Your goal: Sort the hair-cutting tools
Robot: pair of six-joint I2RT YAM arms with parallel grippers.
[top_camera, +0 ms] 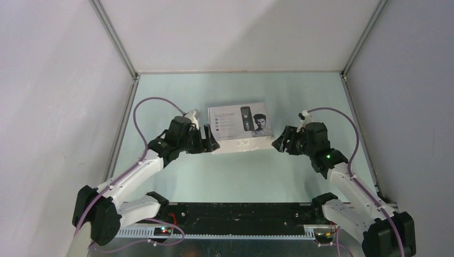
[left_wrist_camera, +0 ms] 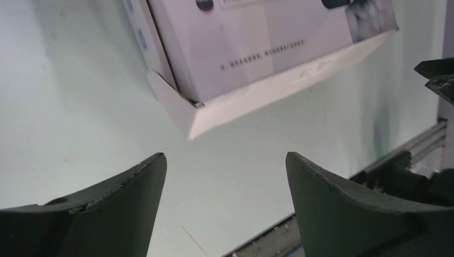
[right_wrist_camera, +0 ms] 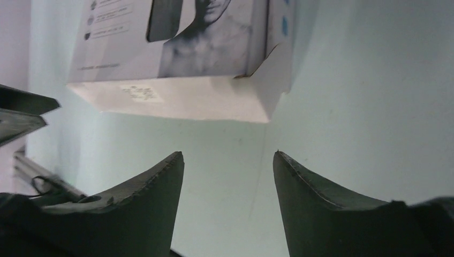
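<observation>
The closed box [top_camera: 239, 128] lies on the table [top_camera: 241, 174]. No hair-cutting tools are in sight; likely they are inside it. The left gripper [top_camera: 211, 143] and right gripper [top_camera: 278, 143] stand beside its ends, wide open and empty. Next step: grasping the box by its ends.

Ahead of the left gripper [left_wrist_camera: 225, 156], the white box [left_wrist_camera: 257, 48] runs off the picture's top, and its small print [left_wrist_camera: 262, 57] is too blurry to read. Ahead of the right gripper [right_wrist_camera: 227, 154], the man's face [right_wrist_camera: 211, 13] is cut off at the top, and the little label [right_wrist_camera: 140, 93] is too small to read. The box is closed, hiding its inside.
</observation>
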